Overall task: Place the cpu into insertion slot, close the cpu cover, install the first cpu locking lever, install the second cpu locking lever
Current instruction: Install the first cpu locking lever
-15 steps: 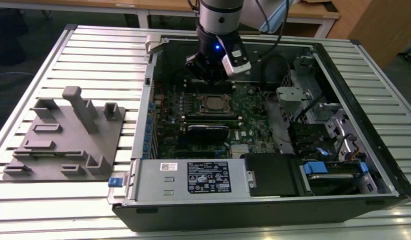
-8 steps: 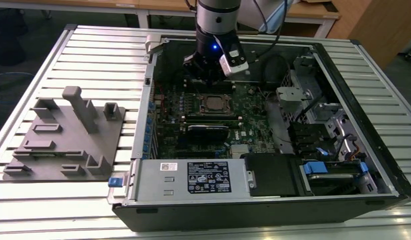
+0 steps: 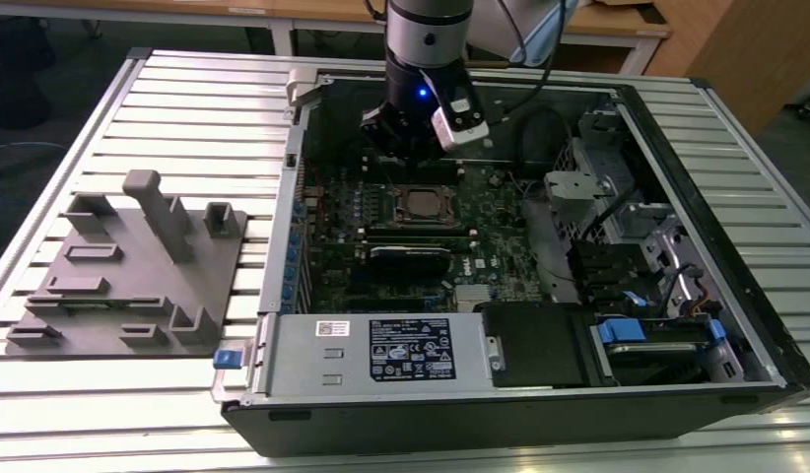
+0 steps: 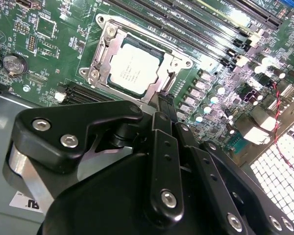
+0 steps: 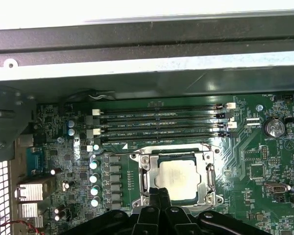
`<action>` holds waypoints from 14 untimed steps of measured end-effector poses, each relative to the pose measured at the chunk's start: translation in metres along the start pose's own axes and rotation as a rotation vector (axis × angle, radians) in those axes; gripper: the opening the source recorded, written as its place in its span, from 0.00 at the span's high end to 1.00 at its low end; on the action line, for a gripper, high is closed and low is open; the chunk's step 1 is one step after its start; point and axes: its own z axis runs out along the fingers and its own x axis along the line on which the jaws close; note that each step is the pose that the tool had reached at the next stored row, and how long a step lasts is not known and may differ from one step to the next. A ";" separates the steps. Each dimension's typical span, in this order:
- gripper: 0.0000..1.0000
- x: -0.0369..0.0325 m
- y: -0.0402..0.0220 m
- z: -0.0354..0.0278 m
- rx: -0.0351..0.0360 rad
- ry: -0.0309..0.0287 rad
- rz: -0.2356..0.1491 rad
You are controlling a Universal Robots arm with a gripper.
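Shows the gripper (image 3: 402,158) at the upper middle of the exterior view, hanging inside an open computer case (image 3: 282,246) over a green circuit board (image 3: 498,232). Presents the fingers (image 4: 162,107) pressed together, clamping nothing. Puts the gripper (image 4: 165,100) tip, in both wrist views, just beside one edge of the insertion slot (image 4: 93,74); cannot tell touching from hovering. Finds the cpu (image 4: 134,68) already seated in that slot, lying flat, dull silver top facing up. Finds the cpu cover (image 4: 147,43) down over it, a thin metal frame ringing the chip through the cut-out centre. In the exterior view, sets the insertion slot (image 3: 397,205) near the middle of the circuit board, just below the gripper in the frame. Lines up long black memory slots (image 5: 161,122) just beside the insertion slot, on the side away from the fingers. Includes a row of small silver-topped capacitors (image 5: 94,177) near another side. Outside the computer case, at the exterior view's left, rests a grey moulded fixture (image 3: 129,286) on a slatted metal table (image 3: 181,108). Along the lower edge of the computer case, fits a grey box (image 3: 378,350) with a black label.
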 end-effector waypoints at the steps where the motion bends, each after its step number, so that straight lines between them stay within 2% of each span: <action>1: 0.89 0.0000 0.0000 0.0000 0.0000 0.0000 0.000; 14: 0.89 0.0016 -0.0001 0.0000 0.0000 0.0000 0.000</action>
